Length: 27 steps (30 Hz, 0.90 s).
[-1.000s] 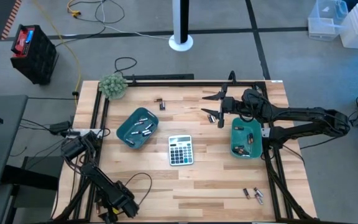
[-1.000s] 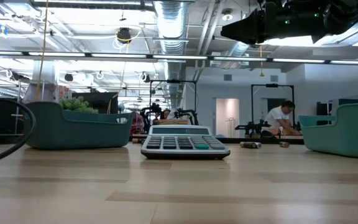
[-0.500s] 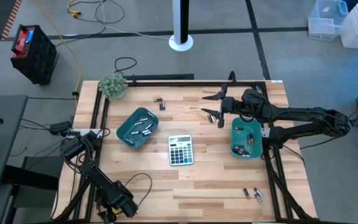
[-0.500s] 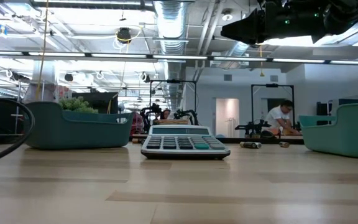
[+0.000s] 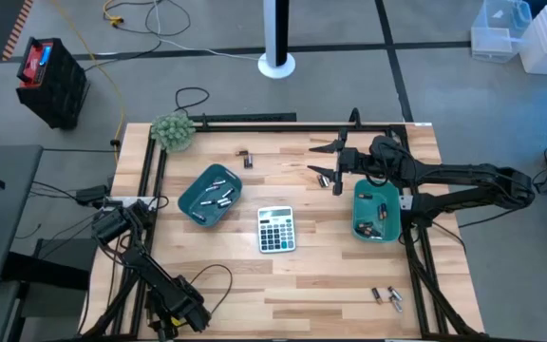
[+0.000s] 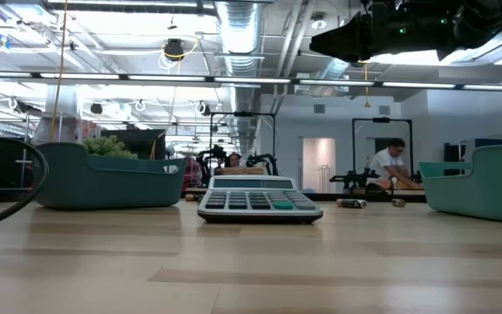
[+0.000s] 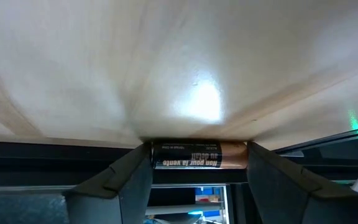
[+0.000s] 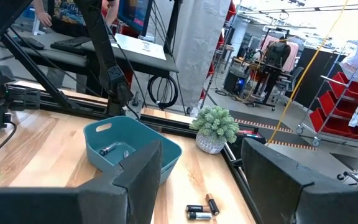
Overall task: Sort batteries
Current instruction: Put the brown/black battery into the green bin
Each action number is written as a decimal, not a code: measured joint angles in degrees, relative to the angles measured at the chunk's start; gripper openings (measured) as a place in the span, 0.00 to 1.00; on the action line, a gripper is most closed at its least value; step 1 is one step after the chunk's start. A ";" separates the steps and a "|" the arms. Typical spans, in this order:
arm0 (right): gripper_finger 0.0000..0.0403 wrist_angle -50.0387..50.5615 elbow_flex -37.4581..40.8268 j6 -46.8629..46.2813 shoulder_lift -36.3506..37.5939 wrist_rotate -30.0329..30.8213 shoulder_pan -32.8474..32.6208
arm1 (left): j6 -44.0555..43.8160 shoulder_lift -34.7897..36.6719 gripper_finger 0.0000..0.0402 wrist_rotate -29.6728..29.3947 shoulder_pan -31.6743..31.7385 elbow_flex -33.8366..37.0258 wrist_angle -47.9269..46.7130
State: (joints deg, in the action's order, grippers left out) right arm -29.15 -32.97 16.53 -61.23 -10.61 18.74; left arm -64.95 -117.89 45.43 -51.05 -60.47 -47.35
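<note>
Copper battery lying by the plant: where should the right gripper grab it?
Probably mid-barrel of the copper battery, from straight above, right gripper fingers spanning its width: it lies flat on its side, and two darker cells lie close beside it.

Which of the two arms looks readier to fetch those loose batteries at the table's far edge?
The right: its open gripper hangs over the table, close to the loose batteries. The left gripper sits folded at the near corner, already clamping a battery.
</note>
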 joint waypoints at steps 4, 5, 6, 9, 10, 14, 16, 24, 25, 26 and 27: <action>0.59 -0.01 0.00 -0.02 0.00 0.00 0.00 | 0.53 0.00 0.55 -0.17 0.49 0.00 -0.47; 0.59 0.00 0.00 -0.02 0.00 0.00 0.00 | 0.83 0.00 0.55 -0.29 0.68 0.00 -0.74; 0.59 -0.02 0.00 -0.02 0.00 0.00 0.00 | 1.13 0.00 0.55 -0.44 0.87 0.00 -1.02; 0.59 -0.01 0.00 -0.04 0.00 0.00 0.00 | 1.69 0.00 0.55 -0.63 1.45 0.00 -1.45; 0.59 -0.02 0.00 -0.04 0.00 0.00 0.00 | 1.83 0.00 0.55 -0.68 1.67 0.00 -1.59; 0.59 -0.02 0.00 -0.15 0.00 0.00 0.00 | 2.81 -0.06 0.55 -0.95 2.69 -0.14 -2.27; 0.59 -0.02 0.00 -0.15 0.00 0.00 0.00 | 4.57 -0.24 0.55 -1.66 3.36 -1.04 -4.14; 0.59 -0.02 0.00 -0.15 0.00 0.00 0.00 | 12.83 -0.50 0.55 -6.29 7.60 -4.98 -11.77; 0.59 -0.02 0.00 -0.15 0.00 0.00 0.00 | 13.83 -0.50 0.55 -7.51 8.18 -5.56 -12.49; 0.59 -0.02 0.00 -0.13 0.00 0.00 0.00 | 14.83 -0.48 0.55 -8.70 8.72 -6.20 -13.26; 0.59 -0.02 0.00 -0.13 0.00 0.00 0.00 | 15.96 -0.48 0.55 -9.81 9.28 -6.86 -14.01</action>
State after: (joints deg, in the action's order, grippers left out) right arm -29.17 -32.97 16.40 -61.23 -10.61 18.74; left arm -48.99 -118.37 35.62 -41.77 -67.33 -61.37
